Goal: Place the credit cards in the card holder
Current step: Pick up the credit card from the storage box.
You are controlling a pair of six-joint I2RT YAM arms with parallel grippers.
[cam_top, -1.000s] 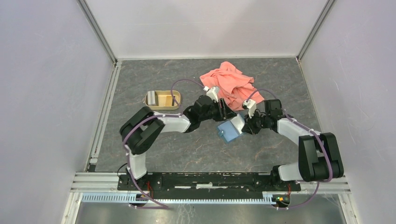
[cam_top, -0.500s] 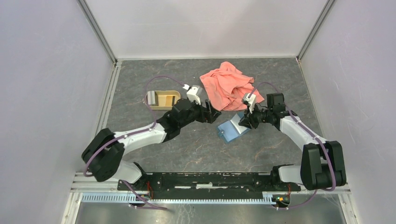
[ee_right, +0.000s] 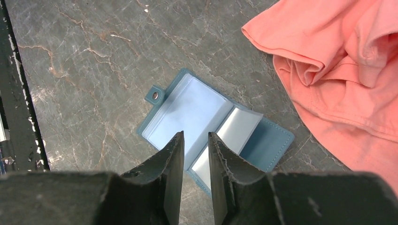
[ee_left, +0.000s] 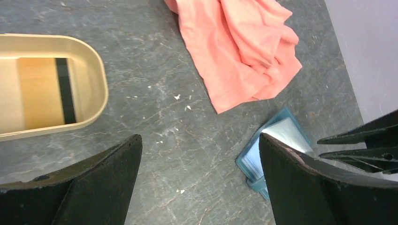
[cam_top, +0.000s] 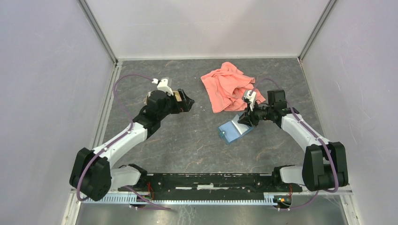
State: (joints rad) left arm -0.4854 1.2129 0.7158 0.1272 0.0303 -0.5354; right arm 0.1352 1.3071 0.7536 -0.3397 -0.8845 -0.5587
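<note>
Overlapping card holder point(ee_right: 197, 105), right hand point(ee_right: 195, 140), grip unclear

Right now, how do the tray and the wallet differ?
The tray is tan with raised walls; the wallet is teal and lies flat, opened out. The tray holds a card with a black stripe; the wallet's clear sleeves look empty. The tray sits well away from the pink cloth; the wallet lies close beside it. Both rest on the grey table.
</note>
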